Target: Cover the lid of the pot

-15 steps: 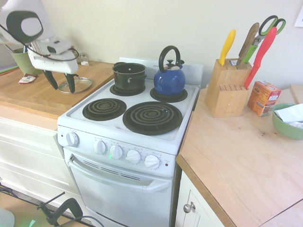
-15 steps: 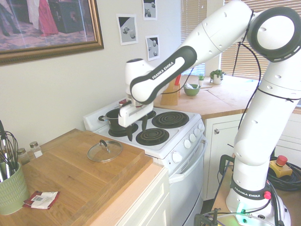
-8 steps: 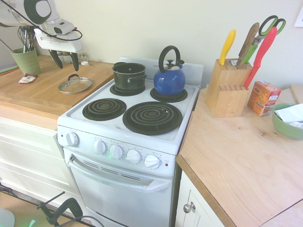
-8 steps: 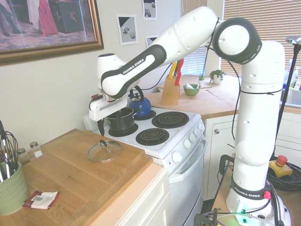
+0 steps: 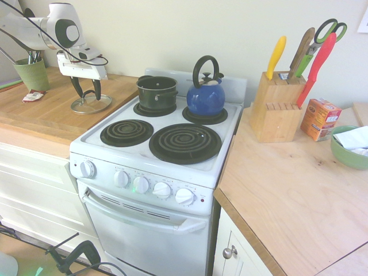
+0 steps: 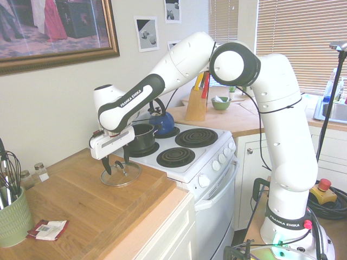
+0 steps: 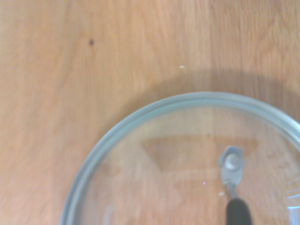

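The clear glass lid (image 5: 101, 104) (image 6: 129, 176) lies flat on the wooden counter (image 5: 46, 112) left of the stove, its small dark handle up. My gripper (image 5: 86, 91) (image 6: 116, 161) hangs open just above it, one finger on each side of the handle, nothing held. In the wrist view the lid's metal rim (image 7: 140, 117) and the handle's mount (image 7: 232, 164) fill the lower part of the picture over wood. The black pot (image 5: 156, 92) (image 6: 142, 137) stands uncovered on the stove's back left burner.
A blue kettle (image 5: 206, 96) (image 6: 162, 122) sits on the back right burner beside the pot. A green utensil cup (image 5: 31, 73) (image 6: 11, 216), small shakers (image 6: 40, 171) and a packet (image 6: 50, 229) are on the wooden counter. Knife block (image 5: 276, 106) and green bowl (image 5: 351, 148) stand right of the stove.
The arm has swung from beside the pot out over the wooden counter, then come down over the lid. The gripper stayed open; lid and pot have not moved.
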`<act>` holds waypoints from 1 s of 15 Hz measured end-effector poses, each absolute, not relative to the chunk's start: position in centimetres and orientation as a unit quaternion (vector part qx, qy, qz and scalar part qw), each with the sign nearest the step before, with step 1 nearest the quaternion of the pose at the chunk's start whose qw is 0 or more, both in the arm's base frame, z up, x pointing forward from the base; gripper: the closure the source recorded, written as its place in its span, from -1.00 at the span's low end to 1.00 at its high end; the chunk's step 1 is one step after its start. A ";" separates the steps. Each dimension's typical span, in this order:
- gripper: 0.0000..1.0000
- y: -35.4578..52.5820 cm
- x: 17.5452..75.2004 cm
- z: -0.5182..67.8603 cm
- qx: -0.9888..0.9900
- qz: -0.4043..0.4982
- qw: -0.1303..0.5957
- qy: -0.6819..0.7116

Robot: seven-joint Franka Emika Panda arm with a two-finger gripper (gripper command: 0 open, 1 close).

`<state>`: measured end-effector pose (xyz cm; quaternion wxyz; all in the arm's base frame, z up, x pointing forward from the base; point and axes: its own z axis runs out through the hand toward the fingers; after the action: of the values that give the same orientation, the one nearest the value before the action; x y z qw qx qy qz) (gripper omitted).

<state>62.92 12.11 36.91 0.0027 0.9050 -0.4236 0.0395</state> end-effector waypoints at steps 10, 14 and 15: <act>1.00 11.9 63.0 37.4 0.882 0.042 0.014 -0.469; 1.00 11.4 63.1 37.4 0.879 0.040 0.015 -0.474; 1.00 11.4 63.1 37.4 0.879 0.039 0.015 -0.475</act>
<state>63.11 11.39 37.42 0.0147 0.8790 -0.4751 0.0388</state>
